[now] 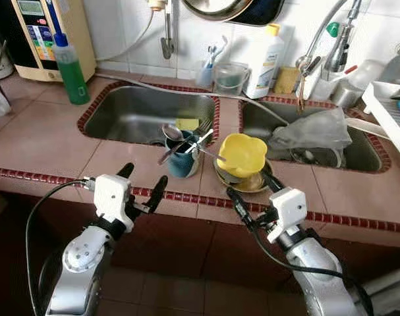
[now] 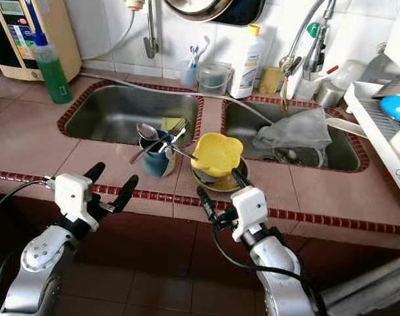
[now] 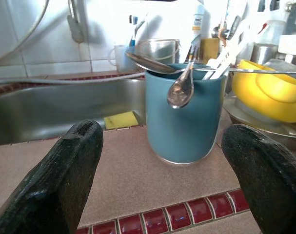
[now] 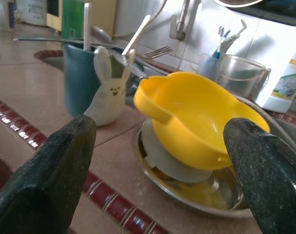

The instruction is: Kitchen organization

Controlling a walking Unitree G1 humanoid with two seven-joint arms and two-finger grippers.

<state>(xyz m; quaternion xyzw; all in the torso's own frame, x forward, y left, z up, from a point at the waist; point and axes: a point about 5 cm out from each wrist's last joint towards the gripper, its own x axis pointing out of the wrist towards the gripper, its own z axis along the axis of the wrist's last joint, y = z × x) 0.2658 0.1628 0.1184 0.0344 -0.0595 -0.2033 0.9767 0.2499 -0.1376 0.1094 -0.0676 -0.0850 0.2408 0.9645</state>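
A blue cup (image 1: 182,160) holding spoons and a fork stands on the counter in front of the left sink. Right of it a yellow bowl (image 1: 242,153) sits tilted on a stack of dishes in a metal plate (image 1: 252,185). My left gripper (image 1: 143,185) is open at the counter's front edge, just short of the blue cup (image 3: 184,118). My right gripper (image 1: 251,186) is open too, its fingers either side of the yellow bowl (image 4: 196,117) and short of it.
Two steel sinks (image 1: 147,112) lie behind; the right one holds a clear plastic bag (image 1: 310,130). A green soap bottle (image 1: 70,69), a white bottle (image 1: 264,60) and a tap (image 1: 331,39) line the back. A dish rack (image 1: 392,112) stands at the right.
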